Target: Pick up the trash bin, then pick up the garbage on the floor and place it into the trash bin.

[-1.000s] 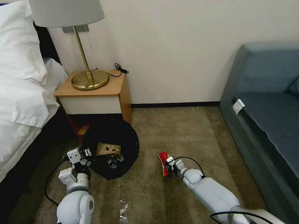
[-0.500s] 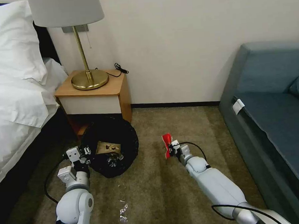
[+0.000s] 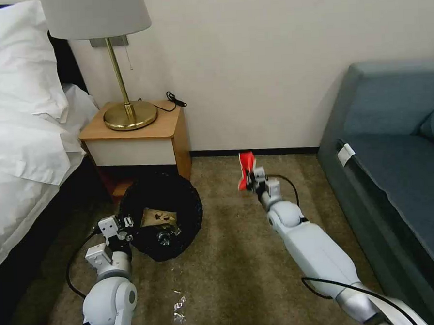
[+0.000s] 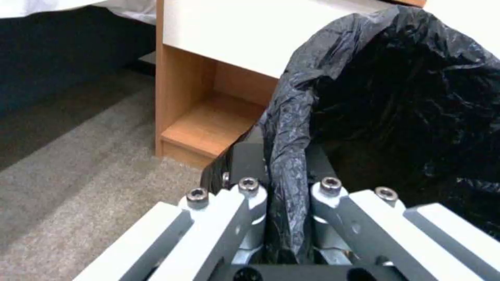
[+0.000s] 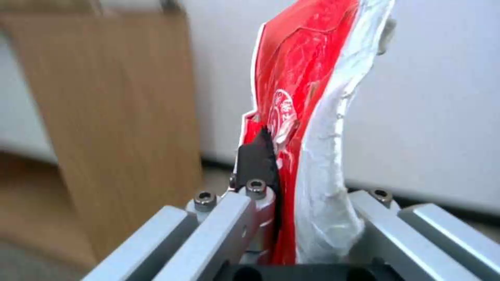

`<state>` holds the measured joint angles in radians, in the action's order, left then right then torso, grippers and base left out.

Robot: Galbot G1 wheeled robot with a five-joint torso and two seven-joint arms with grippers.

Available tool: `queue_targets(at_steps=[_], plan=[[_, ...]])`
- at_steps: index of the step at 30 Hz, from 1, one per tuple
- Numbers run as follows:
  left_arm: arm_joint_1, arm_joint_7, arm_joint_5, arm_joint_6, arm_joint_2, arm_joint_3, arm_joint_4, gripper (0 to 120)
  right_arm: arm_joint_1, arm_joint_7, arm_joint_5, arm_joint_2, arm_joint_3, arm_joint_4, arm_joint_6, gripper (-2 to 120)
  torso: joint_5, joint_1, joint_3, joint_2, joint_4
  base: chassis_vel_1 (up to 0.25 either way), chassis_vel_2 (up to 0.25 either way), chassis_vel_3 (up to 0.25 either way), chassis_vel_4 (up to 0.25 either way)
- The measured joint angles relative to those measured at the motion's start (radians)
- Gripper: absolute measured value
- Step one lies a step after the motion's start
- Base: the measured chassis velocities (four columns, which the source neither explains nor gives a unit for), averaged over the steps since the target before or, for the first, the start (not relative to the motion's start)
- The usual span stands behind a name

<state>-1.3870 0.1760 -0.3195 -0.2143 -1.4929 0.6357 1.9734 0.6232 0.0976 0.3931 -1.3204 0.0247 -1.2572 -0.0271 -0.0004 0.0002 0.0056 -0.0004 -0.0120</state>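
The trash bin (image 3: 180,193), wrapped in its glossy black bag (image 4: 406,97), hangs just off the carpet in front of the nightstand. My left gripper (image 3: 125,224) is shut on the bag-covered rim (image 4: 286,156) at the bin's near left side. Inside the bin lie crumpled brown paper (image 3: 157,216) and a clear bottle (image 3: 163,235). My right gripper (image 3: 250,176) is raised to the right of the bin, shut on the red snack packet (image 3: 246,170), which stands upright between the fingers (image 5: 255,164) with its white inner side (image 5: 323,164) showing.
The wooden nightstand (image 3: 138,137) with a brass lamp (image 3: 127,114) stands right behind the bin. A bed (image 3: 22,143) runs along the left, a blue sofa (image 3: 401,162) along the right. A shiny clear film scrap (image 3: 179,307) lies on the carpet (image 3: 232,268) near me.
My right arm has lifted the red snack packet up off the carpet and away toward the wall. The left gripper and bin have stayed almost in place.
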Motion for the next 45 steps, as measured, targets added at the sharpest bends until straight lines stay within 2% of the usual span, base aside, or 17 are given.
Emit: queue_targets(at_steps=[2, 5, 8, 16, 30, 45], plan=[[-0.001, -0.001, -0.001, 0.002, 0.0, 0.0, -0.003, 4, 0.004, 0.046, 0.039, 0.001, -0.04, -0.127, -0.02, 1, 0.0001, 0.0, 0.0, 0.0, 0.0001, 0.0, 0.0, 0.0, 0.0], [-0.002, -0.001, -0.001, 0.003, 0.0, 0.0, -0.004, 4, 0.018, 0.086, 0.06, 0.002, -0.089, -0.207, -0.035, 1, 0.0002, 0.0, 0.0, 0.0, 0.0, 0.0, 0.0, 0.0, 0.0], [-0.001, -0.002, -0.001, 0.004, -0.001, -0.001, -0.005, 4, 0.03, 0.142, 0.071, 0.001, -0.151, -0.283, -0.05, 1, 0.0001, 0.0, 0.0, 0.0, 0.0001, 0.0, 0.0, 0.0, 0.0], [0.004, -0.002, -0.001, 0.005, -0.004, -0.004, -0.009, 4, 0.043, 0.196, 0.082, -0.001, -0.257, -0.406, -0.078, 1, 0.0001, 0.0, 0.0, 0.0, 0.0, 0.0, 0.0, 0.0, 0.0], [0.01, 0.003, 0.002, 0.006, -0.011, -0.009, -0.011, 4, 0.066, 0.205, 0.075, 0.005, -0.4, -0.455, -0.087, 1, 0.0002, 0.0, 0.0, 0.0, 0.0, 0.0, 0.0, 0.0, 0.0], [0.01, 0.007, 0.005, 0.007, -0.02, -0.015, -0.008, 4, 0.104, 0.19, 0.052, 0.008, -0.425, -0.43, -0.076, 1, 0.0002, 0.0, 0.0, 0.0, 0.0, 0.0, 0.0, 0.0, 0.0]])
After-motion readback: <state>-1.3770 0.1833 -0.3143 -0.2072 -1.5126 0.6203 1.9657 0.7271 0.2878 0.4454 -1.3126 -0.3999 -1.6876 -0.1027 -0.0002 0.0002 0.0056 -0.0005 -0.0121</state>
